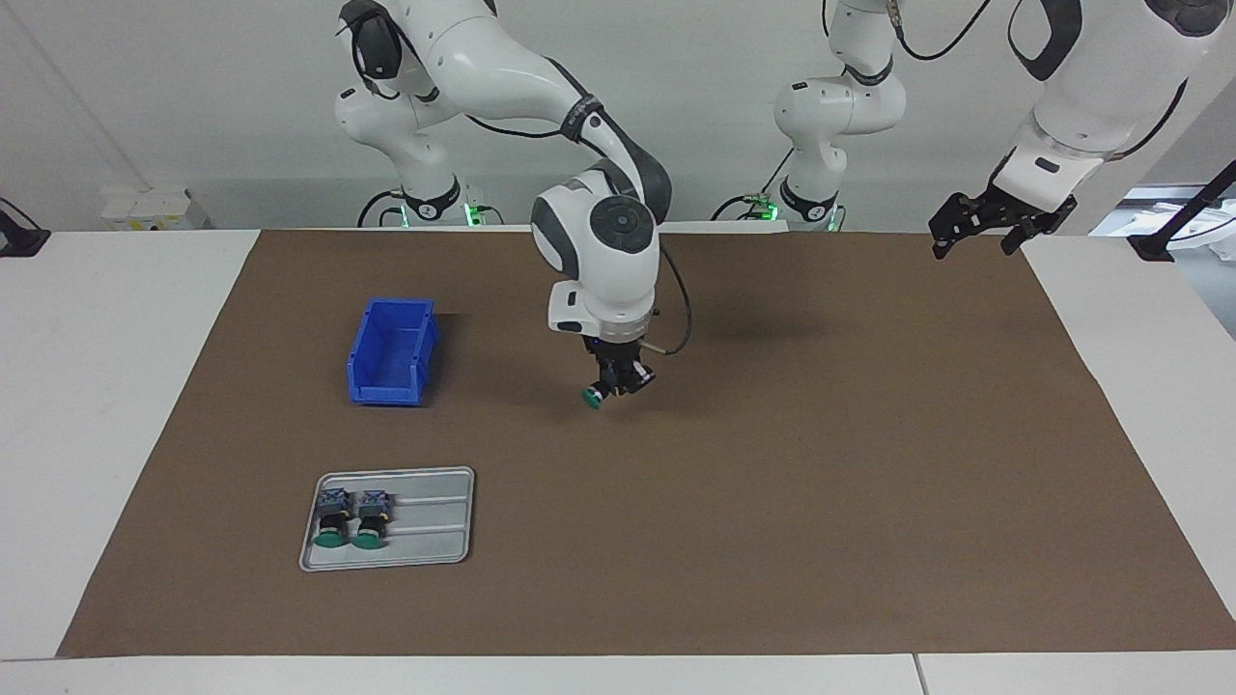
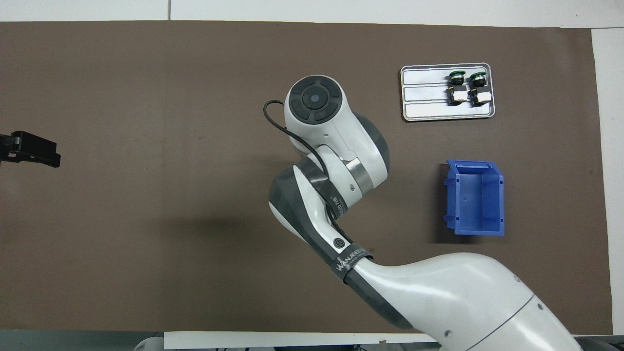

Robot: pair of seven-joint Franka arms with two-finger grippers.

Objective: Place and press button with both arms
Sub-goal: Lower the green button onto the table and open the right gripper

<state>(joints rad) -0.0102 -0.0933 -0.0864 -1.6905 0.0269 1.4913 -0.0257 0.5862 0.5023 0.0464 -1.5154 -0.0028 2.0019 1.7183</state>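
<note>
Brown mat (image 1: 772, 483), button (image 1: 593, 396) in right hand (image 1: 618, 379)

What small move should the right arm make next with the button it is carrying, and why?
Probably carry it further from the tray, then lower it onto the mat. The right hand is shut on a button, held above the brown mat near the table's middle, not yet resting on it. Two more buttons lie in the metal tray. The left hand waits over the mat's edge at its own end, so pressing likely follows.

Three buttons (image 1: 599, 392), one bin (image 1: 391, 352), one tray (image 1: 425, 526)
</note>
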